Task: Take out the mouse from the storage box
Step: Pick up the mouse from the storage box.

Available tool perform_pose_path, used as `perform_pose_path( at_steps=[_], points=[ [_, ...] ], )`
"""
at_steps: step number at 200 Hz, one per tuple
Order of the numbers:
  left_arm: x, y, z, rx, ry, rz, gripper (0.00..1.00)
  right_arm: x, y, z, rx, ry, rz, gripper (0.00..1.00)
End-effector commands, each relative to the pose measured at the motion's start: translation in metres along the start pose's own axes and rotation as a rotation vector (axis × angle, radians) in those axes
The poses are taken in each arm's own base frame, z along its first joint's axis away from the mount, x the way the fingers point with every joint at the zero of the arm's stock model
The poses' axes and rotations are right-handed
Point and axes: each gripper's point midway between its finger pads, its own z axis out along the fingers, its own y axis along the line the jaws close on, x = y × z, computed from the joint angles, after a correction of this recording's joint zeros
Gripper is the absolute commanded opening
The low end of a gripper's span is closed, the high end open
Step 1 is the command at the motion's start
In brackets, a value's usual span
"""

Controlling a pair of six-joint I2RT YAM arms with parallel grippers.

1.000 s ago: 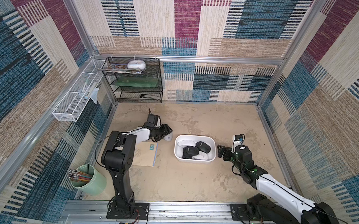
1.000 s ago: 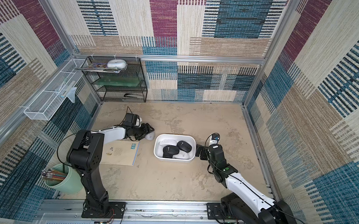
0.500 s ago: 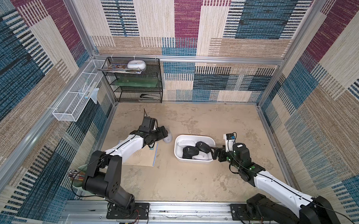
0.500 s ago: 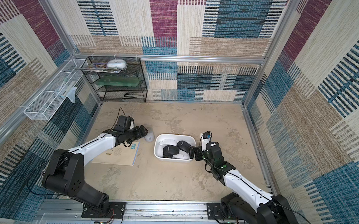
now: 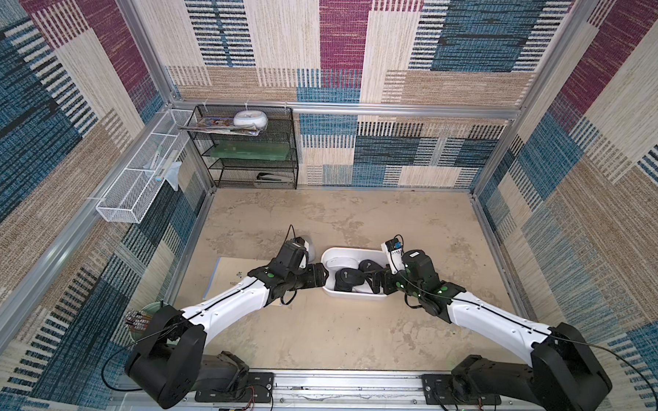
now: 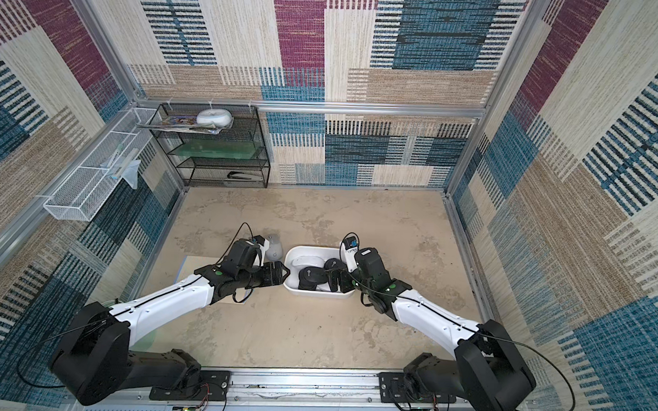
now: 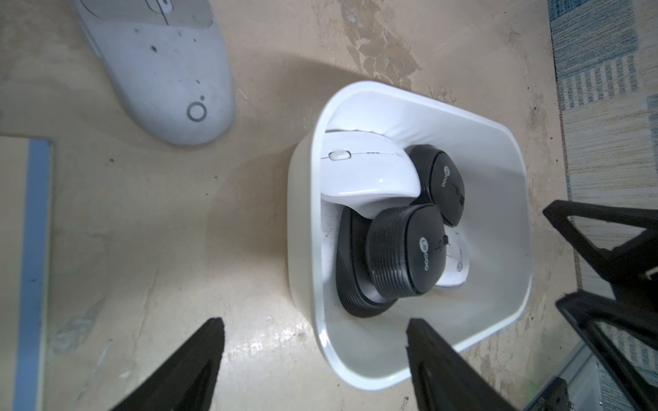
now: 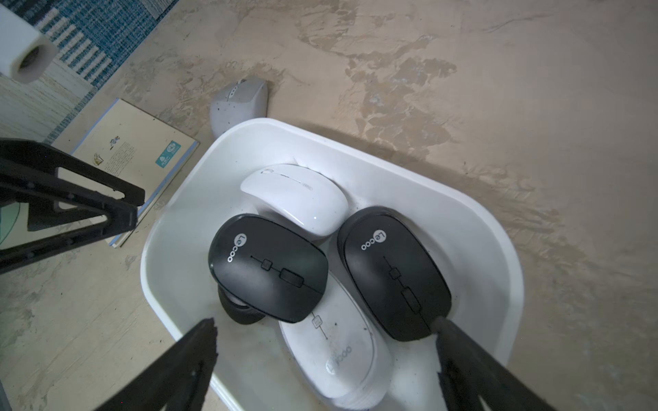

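Observation:
The white storage box (image 5: 331,253) (image 6: 294,253) sits mid-table with several mice piled in it. In the right wrist view two black mice (image 8: 270,270) (image 8: 395,274) lie on top of two white ones (image 8: 295,199) (image 8: 338,356). My right gripper (image 8: 325,331) (image 5: 376,283) is open above the box's right end, its fingers either side of the lower white mouse. My left gripper (image 7: 313,331) (image 5: 322,276) is open and empty, straddling the box's left end wall (image 7: 302,249). A grey-white mouse (image 7: 167,71) (image 5: 310,250) lies on the table outside the box.
A booklet (image 5: 232,278) lies flat under my left forearm. A green cup of pencils (image 5: 143,316) stands at the front left. A black mesh rack (image 5: 246,149) fills the back left corner. A white wire basket (image 5: 141,183) hangs on the left wall.
My left gripper has left the grey-white mouse on the table and swung to the box's left end. My right gripper has moved in over the box's right end.

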Motion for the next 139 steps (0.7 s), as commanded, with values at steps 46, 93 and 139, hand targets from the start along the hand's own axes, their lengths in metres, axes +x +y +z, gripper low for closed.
perform_pose_path(
  at_steps=[46, 93, 139],
  points=[
    [0.008, -0.023, 0.013, 0.08, 0.004, -0.012, 0.77, 0.007, 0.0, 0.014, 0.033, 0.09, -0.063, 0.97],
    [0.013, -0.027, 0.029, 0.119, 0.027, -0.047, 0.71, 0.011, 0.003, 0.02, 0.033, 0.117, -0.079, 0.97],
    [0.011, -0.034, 0.044, 0.158, 0.048, -0.071, 0.65, 0.017, 0.008, 0.025, 0.021, 0.147, -0.102, 0.96]
  ],
)
